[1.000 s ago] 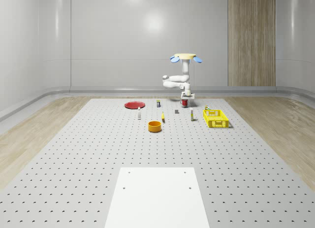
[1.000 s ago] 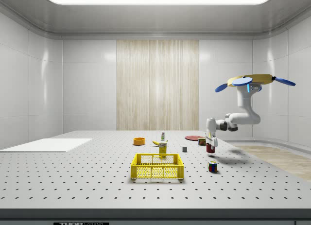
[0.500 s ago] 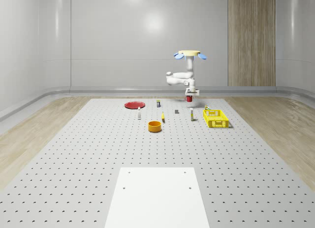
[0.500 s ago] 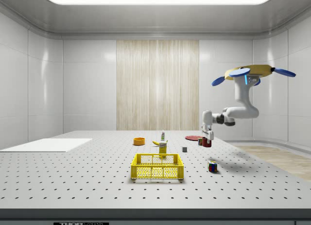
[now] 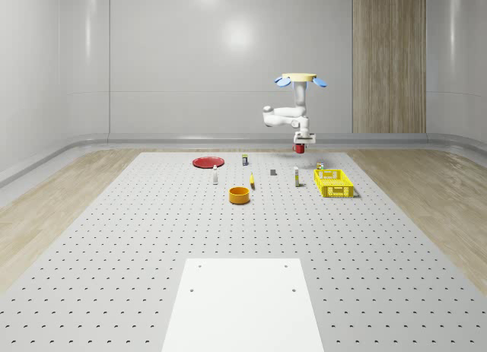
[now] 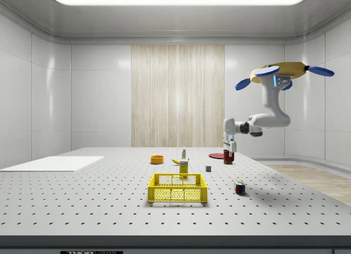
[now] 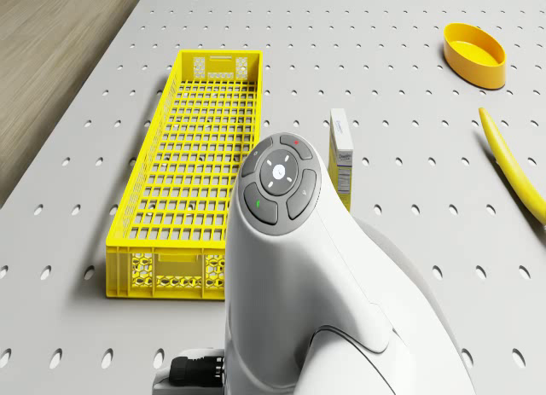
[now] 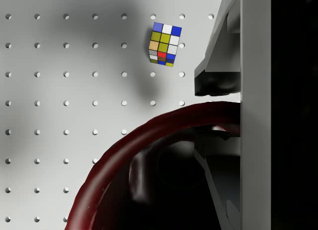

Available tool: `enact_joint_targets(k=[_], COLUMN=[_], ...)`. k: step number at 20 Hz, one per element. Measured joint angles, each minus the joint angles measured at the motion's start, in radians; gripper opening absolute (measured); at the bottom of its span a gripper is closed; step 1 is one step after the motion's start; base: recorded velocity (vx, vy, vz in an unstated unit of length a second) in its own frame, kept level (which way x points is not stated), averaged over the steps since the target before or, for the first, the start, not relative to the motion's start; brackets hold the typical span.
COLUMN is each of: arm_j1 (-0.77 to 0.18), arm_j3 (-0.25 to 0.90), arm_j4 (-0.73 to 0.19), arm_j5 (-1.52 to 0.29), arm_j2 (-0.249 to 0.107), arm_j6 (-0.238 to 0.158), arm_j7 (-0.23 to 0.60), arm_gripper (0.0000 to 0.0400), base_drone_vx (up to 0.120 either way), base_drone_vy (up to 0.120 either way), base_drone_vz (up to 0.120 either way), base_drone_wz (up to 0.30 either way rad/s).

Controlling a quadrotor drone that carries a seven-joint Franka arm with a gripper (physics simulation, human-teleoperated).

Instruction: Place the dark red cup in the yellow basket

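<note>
Hovering drone point(image 6: 282, 74) above the counter point(image 5: 152, 238), end effector point(image 6: 228, 151) clamped on the dark red cup point(image 6: 230, 157), held aloft. Yellow basket point(image 6: 177, 187) lying toward the side view's left and nearer that camera, long axis running away from the drone in its own view.

No text can be read with certainty; the small carton point(image 7: 341, 155) standing just beside the yellow basket point(image 7: 201, 165) bears a few dark lines of print on its white face, too small to make out; the round pad point(image 7: 279, 188) on the arm's wrist shows small coloured marks, green and red, but no letters; a dark strip at the lower edge of the side view point(image 6: 91, 252) carries pale characters that cannot be deciphered.
</note>
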Motion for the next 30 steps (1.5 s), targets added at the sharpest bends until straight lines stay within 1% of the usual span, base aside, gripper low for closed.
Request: enact_joint_targets(k=[24, 30], arm_j1=[-0.009, -0.011], arm_j3=[0.006, 0.007], arm_j4=[0.002, 0.002], arm_j5=[0.017, 0.02], arm_j2=[-0.04, -0.048], arm_j6=[0.037, 0.045], arm_j7=[0.008, 0.009], arm_gripper=[0.01, 0.01], base_drone_vx=[0.12, 0.12], base_drone_vy=[0.12, 0.007], base_drone_vz=[0.0, 0.0], base_drone_wz=[0.0, 0.0])
